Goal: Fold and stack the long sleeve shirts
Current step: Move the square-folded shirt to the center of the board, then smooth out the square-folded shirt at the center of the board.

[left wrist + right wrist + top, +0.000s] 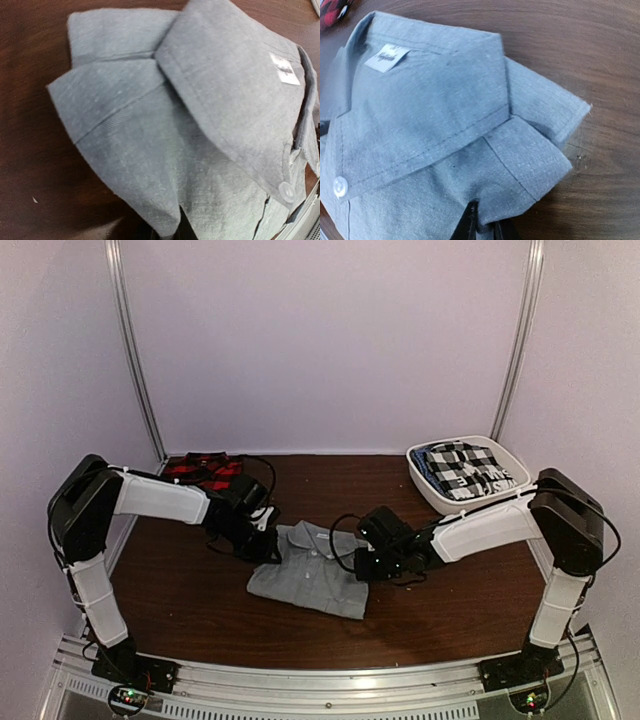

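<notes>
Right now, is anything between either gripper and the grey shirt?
Nothing visible. The left gripper is at one shoulder of the grey shirt, and the right gripper pinches a fold by the other. The red plaid shirt lies apart, at the back.

Premises: a robotics laboratory test cell, not a domestic or retail setting. Grounds: two jointed robot arms, the left arm [160, 498] and the right arm [490, 525], are bolted to an aluminium rail [330, 680] at the near edge of a dark wood-grain bench [200, 610]. Plain pale panels [320, 340] enclose three sides, joined by bare metal uprights [135, 350]. Exposed cables [345, 530] loop off the arms. Small lit boards [125, 698] sit at their bases.
</notes>
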Controlling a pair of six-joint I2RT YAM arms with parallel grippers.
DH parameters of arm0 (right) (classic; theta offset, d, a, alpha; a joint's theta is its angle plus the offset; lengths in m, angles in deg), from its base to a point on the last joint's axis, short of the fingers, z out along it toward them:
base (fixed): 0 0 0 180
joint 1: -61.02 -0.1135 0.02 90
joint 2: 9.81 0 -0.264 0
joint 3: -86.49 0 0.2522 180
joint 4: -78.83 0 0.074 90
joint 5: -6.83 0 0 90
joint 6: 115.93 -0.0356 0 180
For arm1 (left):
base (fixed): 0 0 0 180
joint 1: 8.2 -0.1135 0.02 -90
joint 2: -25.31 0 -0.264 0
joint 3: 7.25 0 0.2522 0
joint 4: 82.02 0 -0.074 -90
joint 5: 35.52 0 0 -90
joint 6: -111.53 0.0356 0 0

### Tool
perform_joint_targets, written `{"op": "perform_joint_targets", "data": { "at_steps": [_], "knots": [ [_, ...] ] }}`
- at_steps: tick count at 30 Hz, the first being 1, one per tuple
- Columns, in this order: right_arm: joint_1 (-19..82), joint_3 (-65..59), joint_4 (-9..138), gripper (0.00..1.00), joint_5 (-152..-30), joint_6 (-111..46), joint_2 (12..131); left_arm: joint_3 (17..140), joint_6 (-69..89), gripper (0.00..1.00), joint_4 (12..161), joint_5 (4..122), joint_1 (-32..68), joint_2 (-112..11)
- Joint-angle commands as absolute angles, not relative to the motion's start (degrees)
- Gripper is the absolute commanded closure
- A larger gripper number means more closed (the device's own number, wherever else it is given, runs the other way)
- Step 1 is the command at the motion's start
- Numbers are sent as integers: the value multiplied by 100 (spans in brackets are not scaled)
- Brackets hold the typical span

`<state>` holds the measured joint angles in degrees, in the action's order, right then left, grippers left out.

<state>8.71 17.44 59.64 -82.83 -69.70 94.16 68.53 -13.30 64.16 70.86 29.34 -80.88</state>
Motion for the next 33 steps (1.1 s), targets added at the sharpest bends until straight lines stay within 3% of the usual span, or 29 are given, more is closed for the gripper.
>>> {"op": "perform_joint_targets", "data": {
  "at_steps": [1, 4, 13, 16, 17, 18, 20, 25, 33],
  "knots": [
    [835, 1384, 5593, 99, -8196, -6795, 9316, 7296, -1432, 94, 6226, 7191, 3159, -7930],
    [853, 1219, 5206, 100, -8156, -6566, 9074, 7466, -1578, 100, 6004, 7142, 3340, -7671],
    [1000, 1478, 4542, 100, -7962, -6096, 8268, 7303, -2301, 99, 6023, 6749, 4056, -7362],
    [1186, 1855, 4683, 100, -8102, -6055, 8222, 7083, -2411, 76, 6189, 6645, 4076, -7506],
    [1249, 1969, 4742, 97, -8132, -6050, 8217, 7047, -2404, 71, 6197, 6545, 4068, -7552],
    [1301, 2072, 4796, 87, -8134, -6043, 8220, 7027, -2386, 64, 6194, 6430, 4063, -7596],
    [1409, 2225, 4871, 78, -8162, -6038, 8238, 7027, -2323, 60, 6206, 6321, 4035, -7678],
    [1547, 2380, 4809, 68, -8037, -6086, 8108, 7075, -2186, 62, 6111, 6154, 3953, -7757],
    [1489, 2066, 4309, 67, -7724, -6194, 7518, 6851, -2038, 80, 5959, 5943, 3843, -7646]
  ]
}}
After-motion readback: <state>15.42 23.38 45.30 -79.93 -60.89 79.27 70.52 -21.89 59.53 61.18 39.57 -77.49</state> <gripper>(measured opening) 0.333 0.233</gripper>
